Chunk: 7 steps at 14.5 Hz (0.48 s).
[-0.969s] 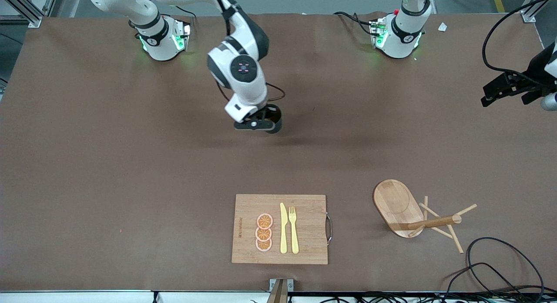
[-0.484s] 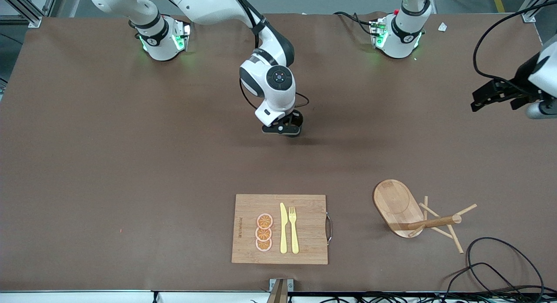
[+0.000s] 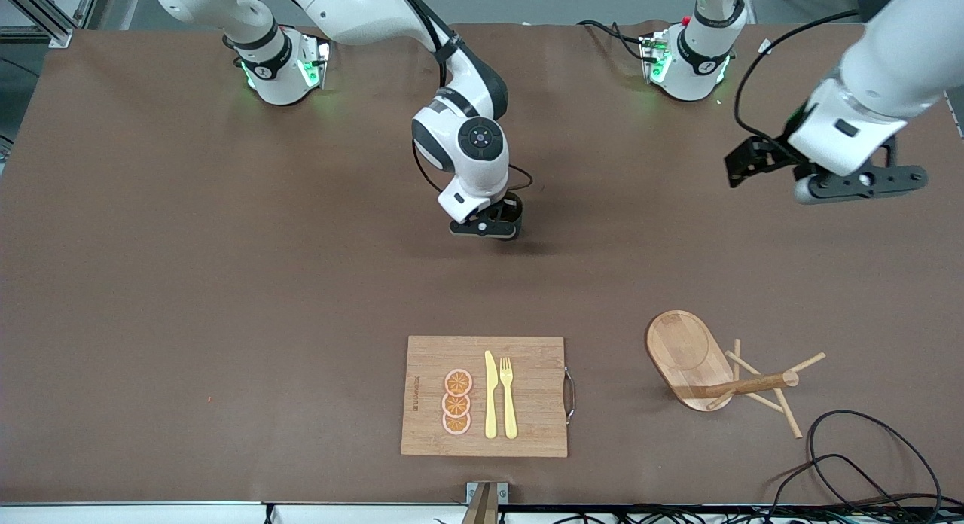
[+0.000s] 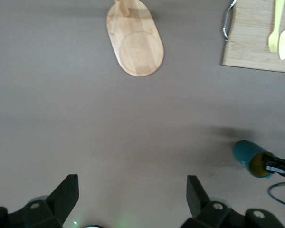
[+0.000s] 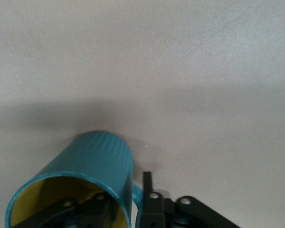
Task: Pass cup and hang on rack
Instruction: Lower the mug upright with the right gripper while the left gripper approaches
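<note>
The teal cup with a yellow inside is in my right gripper, low over the middle of the table. In the right wrist view the gripper is opening around the cup's wall beside the handle, one finger inside. The cup also shows in the left wrist view. My left gripper is open and empty, up over the table toward the left arm's end; its fingers stand wide apart. The wooden rack sits nearer the front camera than both grippers; its oval base shows.
A bamboo cutting board with orange slices, a yellow knife and a yellow fork lies near the front edge; its corner shows in the left wrist view. Black cables loop at the front corner by the rack.
My right gripper carried the cup toward the left arm's end, then stayed nearly still. My left gripper swung in from the table's end toward the middle.
</note>
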Each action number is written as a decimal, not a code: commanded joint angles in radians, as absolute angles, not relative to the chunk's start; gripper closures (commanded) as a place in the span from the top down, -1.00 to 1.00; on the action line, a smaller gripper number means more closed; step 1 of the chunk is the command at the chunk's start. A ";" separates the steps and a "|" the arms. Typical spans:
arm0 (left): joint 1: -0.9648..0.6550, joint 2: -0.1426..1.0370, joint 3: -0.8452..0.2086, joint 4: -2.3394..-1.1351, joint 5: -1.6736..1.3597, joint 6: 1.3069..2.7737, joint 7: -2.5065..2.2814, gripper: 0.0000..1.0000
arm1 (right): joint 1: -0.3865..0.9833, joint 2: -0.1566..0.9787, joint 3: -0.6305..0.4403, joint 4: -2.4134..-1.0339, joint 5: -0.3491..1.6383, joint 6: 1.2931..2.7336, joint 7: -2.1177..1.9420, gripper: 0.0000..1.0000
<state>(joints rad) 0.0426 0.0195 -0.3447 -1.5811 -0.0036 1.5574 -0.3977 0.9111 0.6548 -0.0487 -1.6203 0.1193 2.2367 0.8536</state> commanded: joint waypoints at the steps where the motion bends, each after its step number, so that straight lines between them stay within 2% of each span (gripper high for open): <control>1: 0.049 0.003 -0.434 -1.585 -0.011 1.554 -0.574 1.00 | 0.899 0.646 -0.046 -1.603 0.118 2.215 0.848 1.00; 3: 0.049 0.009 -0.494 -1.585 -0.014 1.554 -0.676 1.00 | 0.882 0.635 -0.045 -1.592 0.123 2.191 0.842 1.00; 7: 0.032 0.029 -0.580 -1.585 -0.005 1.562 -0.852 1.00 | 0.818 0.562 -0.044 -1.551 0.130 2.033 0.727 1.00</control>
